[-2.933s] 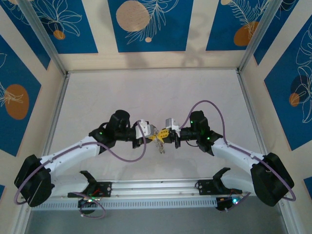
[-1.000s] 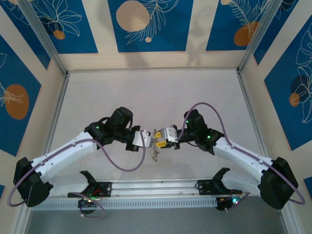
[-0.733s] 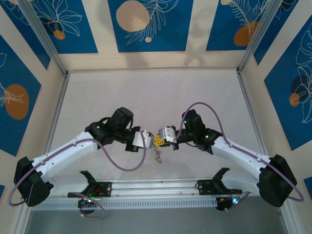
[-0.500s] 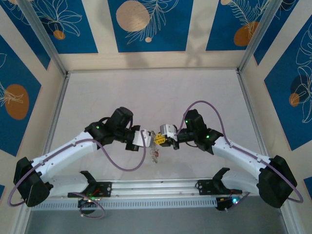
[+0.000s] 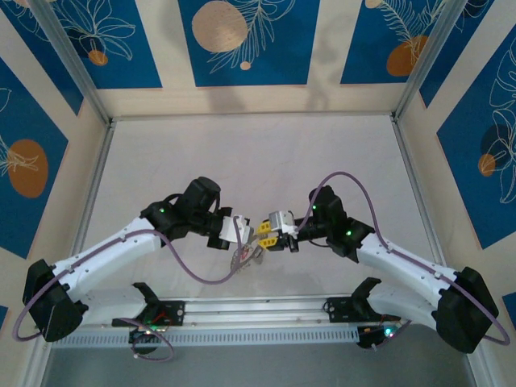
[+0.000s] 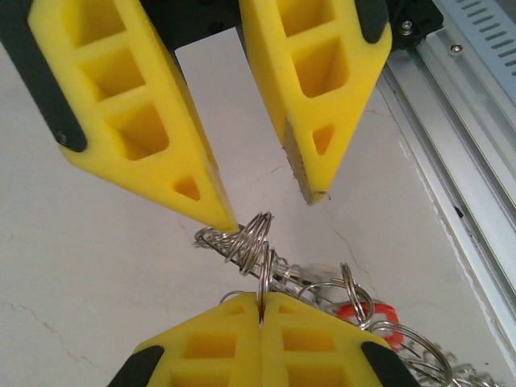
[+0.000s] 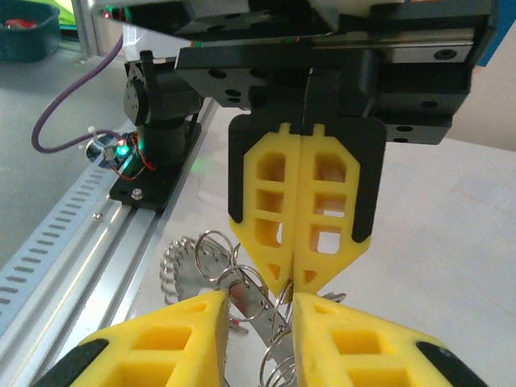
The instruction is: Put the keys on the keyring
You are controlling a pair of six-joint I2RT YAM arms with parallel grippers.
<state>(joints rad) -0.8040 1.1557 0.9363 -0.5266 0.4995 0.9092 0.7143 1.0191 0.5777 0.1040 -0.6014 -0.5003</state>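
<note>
The keyring (image 6: 379, 334) is a bundle of a flat grey ring, many small silvery split rings and a red tag (image 6: 367, 313). My left gripper (image 6: 262, 297) is shut on one small split ring of the keyring, which stands up between its pads. My right gripper (image 6: 272, 211) faces it, open, with one fingertip (image 6: 227, 222) touching a cluster of rings. In the right wrist view the right gripper (image 7: 256, 300) straddles the flat ring (image 7: 270, 310), and the shut left gripper (image 7: 297, 284) points down at it. From above, the keyring (image 5: 240, 258) hangs below the left gripper (image 5: 251, 238) and the right gripper (image 5: 263, 235). I cannot pick out the keys among the rings.
The aluminium rail (image 5: 258, 310) with the arm bases runs along the near edge, close under the keyring. In the left wrist view the rail (image 6: 476, 121) lies just right of the bundle. White table top (image 5: 258, 161) stretches beyond the grippers to the patterned walls.
The right arm has drawn back slightly to the right. The keyring bundle has swung left and now hangs under the left gripper. The left arm has barely moved over the last second.
</note>
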